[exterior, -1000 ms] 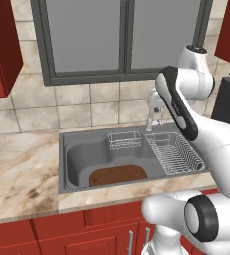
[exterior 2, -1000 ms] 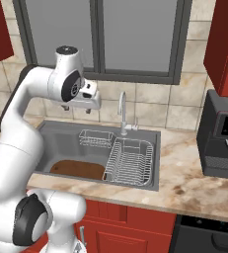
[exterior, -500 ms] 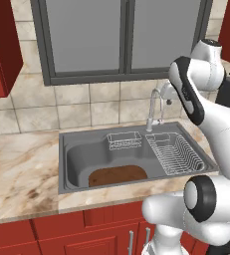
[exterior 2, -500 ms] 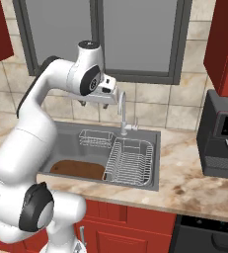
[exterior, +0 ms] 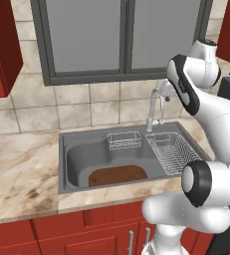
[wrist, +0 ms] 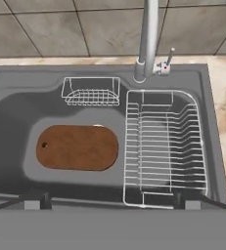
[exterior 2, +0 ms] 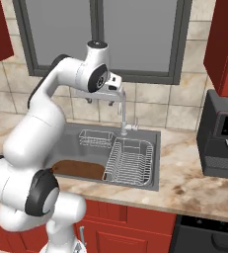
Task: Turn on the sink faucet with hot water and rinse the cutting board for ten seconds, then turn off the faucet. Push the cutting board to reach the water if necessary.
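We saw the arm raised high above the sink (exterior: pixel 66 164), its hand turned to look down into the basin from beside the top of the sink faucet (exterior: pixel 152 110). In the hand view the gripper (wrist: pixel 110 202) stood with its two dark fingertips (wrist: pixel 33 200) far apart near the lower corners, released and grasping nothing. In the left base view the hand sat just right of the faucet's arch, largely covered by the arm's own white links; in the right base view the gripper (exterior 2: pixel 104 98) lay close to the spout's bend, and we could not tell whether it touched the chrome. The cutting board (wrist: pixel 77 147) lay flat on the basin floor in the left part of the sink, in front of the small wire basket (wrist: pixel 91 91) and just left of the large wire dish rack (wrist: pixel 164 146). In the right base view the arm hid the board's left end, and the front rim cut off its near edge in the left base view. The faucet's small lever (wrist: pixel 167 59) stood at the base, right of the stem; the spout's top was cut off by the upper edge of the hand view. No stream was discernible.
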### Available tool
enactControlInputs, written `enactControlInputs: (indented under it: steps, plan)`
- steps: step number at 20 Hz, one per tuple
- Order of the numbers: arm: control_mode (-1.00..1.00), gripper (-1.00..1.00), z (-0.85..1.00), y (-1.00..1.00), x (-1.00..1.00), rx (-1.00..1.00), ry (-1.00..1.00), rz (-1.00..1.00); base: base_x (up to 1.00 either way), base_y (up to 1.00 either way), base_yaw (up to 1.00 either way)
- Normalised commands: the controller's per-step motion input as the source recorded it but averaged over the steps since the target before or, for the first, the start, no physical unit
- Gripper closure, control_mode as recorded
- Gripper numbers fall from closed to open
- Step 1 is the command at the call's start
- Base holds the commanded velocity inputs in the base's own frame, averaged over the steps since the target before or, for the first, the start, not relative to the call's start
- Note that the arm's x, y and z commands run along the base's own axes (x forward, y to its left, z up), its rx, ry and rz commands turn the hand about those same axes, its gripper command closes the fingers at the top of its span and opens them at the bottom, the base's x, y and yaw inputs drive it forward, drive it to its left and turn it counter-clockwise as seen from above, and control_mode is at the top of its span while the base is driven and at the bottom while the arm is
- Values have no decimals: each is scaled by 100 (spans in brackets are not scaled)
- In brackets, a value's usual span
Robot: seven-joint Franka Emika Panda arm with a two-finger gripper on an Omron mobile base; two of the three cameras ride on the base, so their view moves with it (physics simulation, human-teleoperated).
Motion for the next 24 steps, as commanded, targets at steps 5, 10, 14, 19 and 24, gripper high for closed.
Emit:
enactControlInputs:
  steps: [5, 10, 14, 19, 24]
  plan:
    - [-100, -100, -29, -3, 48, 0, -3, 0, 0, 0, 0]
    - [-100, -100, -20, 0, 35, 0, -1, 0, 0, 0, 0]
    - [-100, -100, -7, -1, 28, 0, 0, 0, 0, 0, 0]
    - [-100, -100, 0, -4, 24, 0, 0, 0, 0, 0, 0]
    - [-100, -100, 0, -14, 18, 0, 0, 0, 0, 0, 0]
